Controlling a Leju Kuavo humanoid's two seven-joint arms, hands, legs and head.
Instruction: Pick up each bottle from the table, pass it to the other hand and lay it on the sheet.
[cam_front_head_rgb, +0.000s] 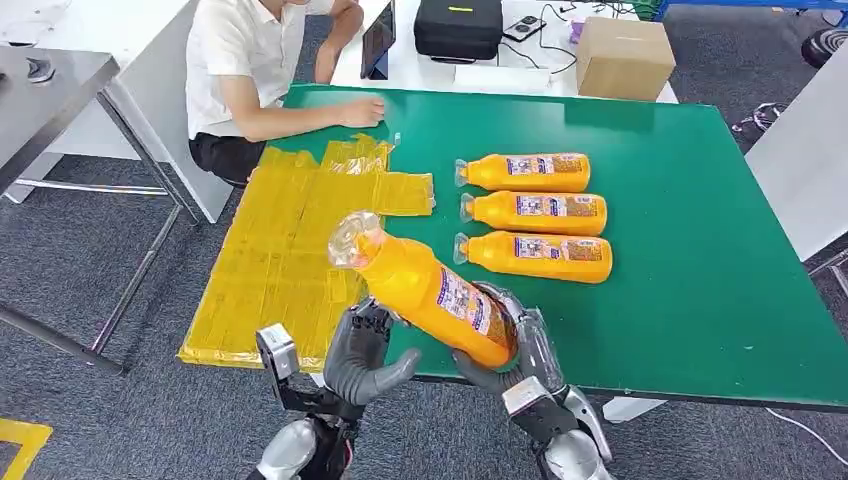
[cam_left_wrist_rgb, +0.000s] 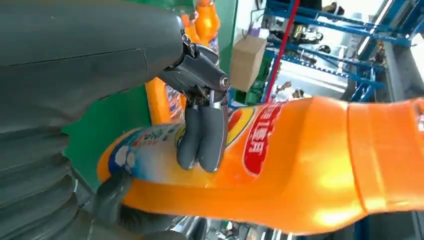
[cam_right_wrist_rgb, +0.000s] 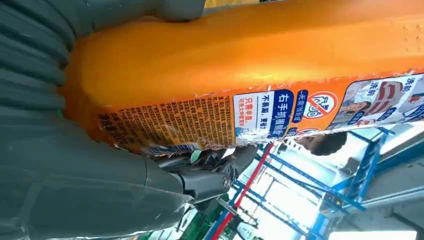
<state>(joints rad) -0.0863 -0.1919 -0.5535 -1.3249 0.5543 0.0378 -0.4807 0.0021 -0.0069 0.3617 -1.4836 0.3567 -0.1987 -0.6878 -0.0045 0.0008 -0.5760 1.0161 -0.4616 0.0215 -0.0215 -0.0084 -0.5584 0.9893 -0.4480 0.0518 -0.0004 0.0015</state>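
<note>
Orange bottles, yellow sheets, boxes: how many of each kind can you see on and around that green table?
Orange bottles: 4, three lying on the green table at, and one held bottle between the left hand and right hand
Yellow sheet: 1
Cardboard box: 1
Black case: 1
Total: 7

Held bottle (cam_front_head_rgb: 432, 290): orange, labelled, tilted, clear cap toward the sheet, above the surface's near edge.
Other bottles (cam_front_head_rgb: 533, 213): three, lying side by side right of sheet.
Sheet (cam_front_head_rgb: 290, 250): yellow, flat.
</note>
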